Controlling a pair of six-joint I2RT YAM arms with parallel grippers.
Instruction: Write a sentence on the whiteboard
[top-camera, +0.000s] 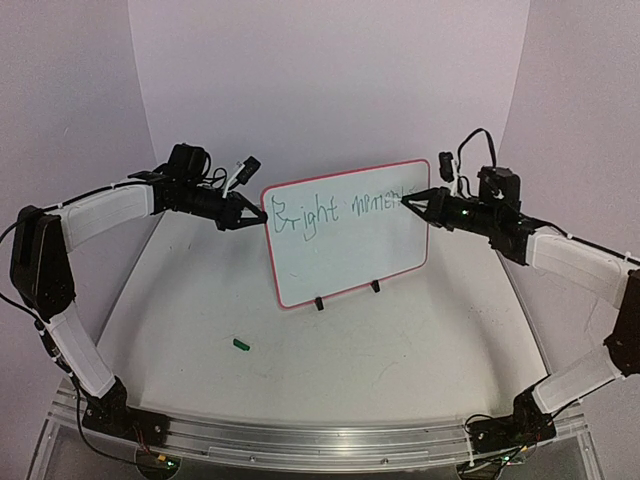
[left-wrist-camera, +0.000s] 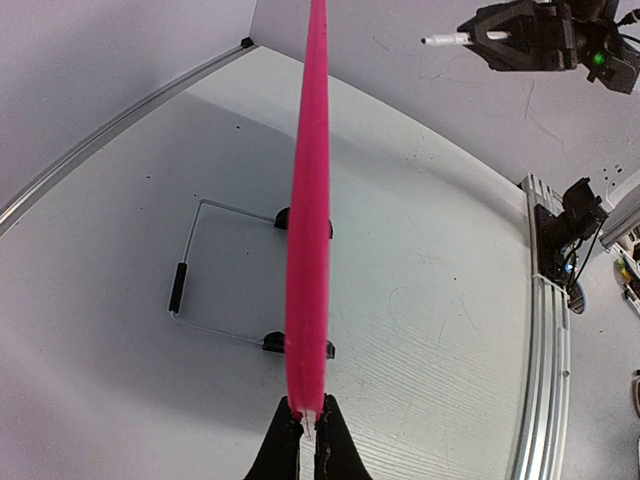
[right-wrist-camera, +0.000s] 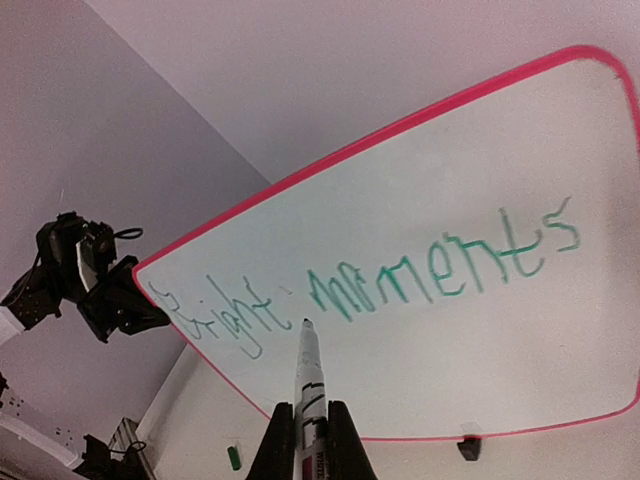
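Note:
The whiteboard (top-camera: 345, 240) stands upright on the table, red-pink rimmed, with "Bright moments" written on it in green. My left gripper (top-camera: 262, 218) is shut on its left edge. In the left wrist view the board is a pink strip seen edge-on (left-wrist-camera: 310, 200), pinched between my left gripper's (left-wrist-camera: 308, 415) black jaws. My right gripper (top-camera: 425, 200) is shut on a white marker (right-wrist-camera: 308, 370), uncapped, and points it at the board's face (right-wrist-camera: 450, 330). Seen from the left wrist, the marker (left-wrist-camera: 445, 40) hangs a little off the board.
A small green cap (top-camera: 241, 345) lies on the table in front of the board, also in the right wrist view as a green cap (right-wrist-camera: 234, 458). Two black clip feet (top-camera: 319, 304) and a wire stand (left-wrist-camera: 190, 290) hold the board up. An aluminium rail (top-camera: 320, 435) runs along the near edge.

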